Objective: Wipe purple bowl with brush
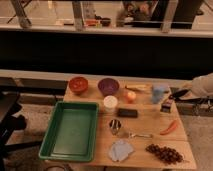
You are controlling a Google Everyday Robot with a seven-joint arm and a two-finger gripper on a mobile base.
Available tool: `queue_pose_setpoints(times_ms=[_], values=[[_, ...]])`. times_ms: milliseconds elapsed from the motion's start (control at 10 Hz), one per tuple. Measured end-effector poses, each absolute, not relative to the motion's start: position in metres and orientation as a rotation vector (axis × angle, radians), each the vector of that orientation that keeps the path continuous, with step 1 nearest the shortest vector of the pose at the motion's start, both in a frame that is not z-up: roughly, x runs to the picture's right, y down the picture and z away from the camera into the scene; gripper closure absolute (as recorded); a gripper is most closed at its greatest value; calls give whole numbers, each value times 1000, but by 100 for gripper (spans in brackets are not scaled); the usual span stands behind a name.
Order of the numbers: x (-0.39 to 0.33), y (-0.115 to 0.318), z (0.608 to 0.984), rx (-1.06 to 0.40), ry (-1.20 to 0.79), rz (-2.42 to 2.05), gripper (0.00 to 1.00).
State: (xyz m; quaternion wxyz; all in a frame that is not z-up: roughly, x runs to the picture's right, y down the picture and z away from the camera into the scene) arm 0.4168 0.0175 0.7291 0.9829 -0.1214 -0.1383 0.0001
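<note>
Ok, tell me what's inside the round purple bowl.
Nothing shows inside the round purple bowl; its near wall hides some. The gripper is far right, by the dark brush.

On your light wooden surface [150, 121], a green rectangular plastic tray [75, 130] fills the left side, with a round red-orange bowl [78, 85] behind it. A white cup [110, 103] and a small orange fruit [131, 96] stand mid-surface, and a flat black rectangular block [127, 113] lies just in front. A crumpled pale-blue cloth [121, 150] and a bunch of dark grapes [162, 154] lie along the front edge. The hand [175, 95] is at the right edge, beside a pale blue cup [159, 92].
</note>
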Motion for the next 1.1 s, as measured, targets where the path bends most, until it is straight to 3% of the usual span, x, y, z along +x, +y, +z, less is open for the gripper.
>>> queue_pose_setpoints(times_ms=[500, 1100], values=[[348, 31, 663, -161, -382, -190, 100], [311, 37, 637, -156, -483, -287, 100]])
